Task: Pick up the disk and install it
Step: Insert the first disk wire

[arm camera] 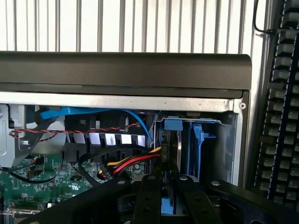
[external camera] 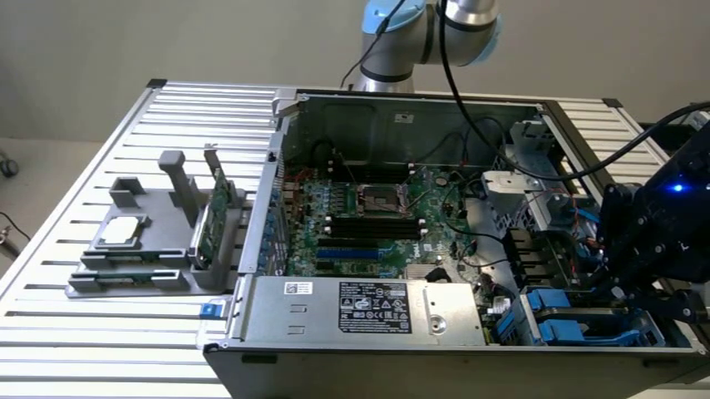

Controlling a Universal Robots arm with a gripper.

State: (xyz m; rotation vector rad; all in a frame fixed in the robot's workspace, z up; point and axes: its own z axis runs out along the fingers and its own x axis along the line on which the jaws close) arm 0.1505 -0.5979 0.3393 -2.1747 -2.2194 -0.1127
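My claw [arm camera: 168,183], clenched on the disk [arm camera: 172,125], which stands on edge in the corner drive bay [arm camera: 225,149] of the open computer case [arm camera: 126,70], beside a blue carrier [arm camera: 198,140]. The case also holds cables [arm camera: 135,161] and the motherboard [arm camera: 28,186]. Slatted worktop [arm camera: 93,23] beyond.

An open computer case [external camera: 377,116] is lying on a slatted metal table [external camera: 66,349], its motherboard [external camera: 367,208] facing up and a power supply [external camera: 367,307] sitting along the edge nearest the exterior camera. Toward the exterior view's left, a grey fixture [external camera: 133,266] is resting on the slats — a small square chip [external camera: 120,231] is lying on it and a green circuit card [external camera: 216,212] is standing upright in it. In the wrist view, red, yellow and black wires [arm camera: 135,161] are curving near a blue cable [arm camera: 93,112], and a black keyboard [arm camera: 280,116] is lying beside the case.
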